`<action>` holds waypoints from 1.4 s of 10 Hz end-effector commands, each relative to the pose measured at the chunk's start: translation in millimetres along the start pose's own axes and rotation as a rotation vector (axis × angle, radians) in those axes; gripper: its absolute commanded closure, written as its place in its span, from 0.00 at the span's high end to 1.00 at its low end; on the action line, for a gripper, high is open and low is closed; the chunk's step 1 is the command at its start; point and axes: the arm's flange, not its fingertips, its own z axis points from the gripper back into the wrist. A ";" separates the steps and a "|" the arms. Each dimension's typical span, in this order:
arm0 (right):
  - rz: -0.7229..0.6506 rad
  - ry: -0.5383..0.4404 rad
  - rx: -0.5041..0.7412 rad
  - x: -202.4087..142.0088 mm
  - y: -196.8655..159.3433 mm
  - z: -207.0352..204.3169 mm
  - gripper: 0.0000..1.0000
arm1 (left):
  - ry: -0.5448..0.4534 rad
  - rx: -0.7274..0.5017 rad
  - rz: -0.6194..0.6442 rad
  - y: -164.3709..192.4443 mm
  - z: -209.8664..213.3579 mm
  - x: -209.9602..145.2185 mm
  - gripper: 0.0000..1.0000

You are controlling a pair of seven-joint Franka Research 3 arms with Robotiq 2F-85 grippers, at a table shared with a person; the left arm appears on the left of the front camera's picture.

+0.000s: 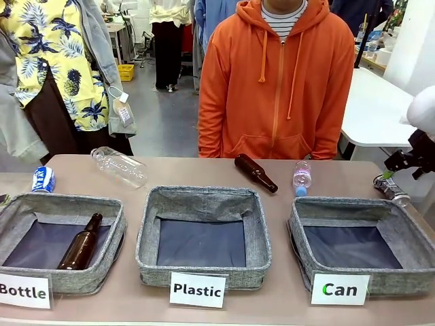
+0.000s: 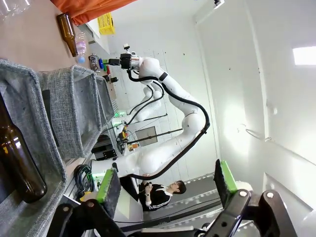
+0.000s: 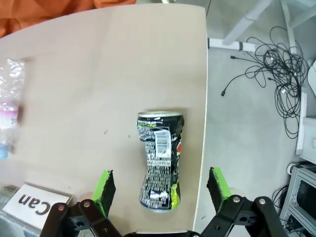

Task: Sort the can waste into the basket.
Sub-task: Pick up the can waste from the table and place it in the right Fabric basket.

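Note:
The dark silvery crushed can [image 3: 159, 158] lies on the table close to its right edge, and it appears at the far right [image 1: 391, 189] behind the grey basket [image 1: 360, 210] with the "Can" card [image 1: 340, 289]. My right gripper [image 3: 161, 190] hangs open just above this can, one green pad on each side of it; the gripper [image 1: 397, 170] comes in from the right edge. The blue and white can [image 1: 43, 180] lies at the far left behind the "Bottle" basket [image 1: 109, 207]. My left gripper [image 2: 167, 181] is open and holds nothing, beside that basket.
A person in an orange hoodie [image 1: 275, 81] stands at the far side. On the table lie a clear plastic bottle [image 1: 119, 166], a brown bottle [image 1: 255, 172] and a small plastic bottle [image 1: 302, 176]. Another brown bottle [image 1: 80, 243] lies in the "Bottle" basket. The "Plastic" basket [image 1: 204, 204] holds nothing.

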 end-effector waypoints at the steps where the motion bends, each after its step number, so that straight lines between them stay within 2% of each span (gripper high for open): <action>1: 0.008 -0.043 0.011 6.8 -7.5 -12.6 1.00 | -0.010 -0.022 -0.005 -2.9 1.3 2.7 1.00; 5: -0.016 -0.027 0.041 -3.3 -12.1 -50.9 1.00 | -0.010 -0.022 -0.005 -2.9 1.3 2.7 1.00; 9: -0.020 0.020 0.025 -13.1 -11.2 -65.6 1.00 | -0.010 -0.022 -0.005 -2.9 1.3 2.7 1.00; 10: -0.020 0.028 0.031 -14.6 -11.3 -67.2 0.41 | -0.010 -0.022 -0.005 -2.9 1.3 2.7 1.00; 11: -0.023 0.035 0.036 -15.4 -11.5 -67.6 0.41 | -0.010 -0.022 -0.005 -2.9 1.3 2.7 1.00; 12: -0.031 0.042 0.035 -15.8 -12.2 -68.8 0.00 | -0.010 -0.022 -0.005 -2.9 1.3 2.7 1.00; 13: -0.035 0.045 0.035 -16.4 -13.1 -69.6 0.36 | -0.010 -0.022 -0.005 -2.9 1.3 2.7 1.00; 14: -0.038 0.048 0.036 -16.7 -13.9 -69.6 0.00 | -0.010 -0.022 -0.005 -2.9 1.3 2.7 1.00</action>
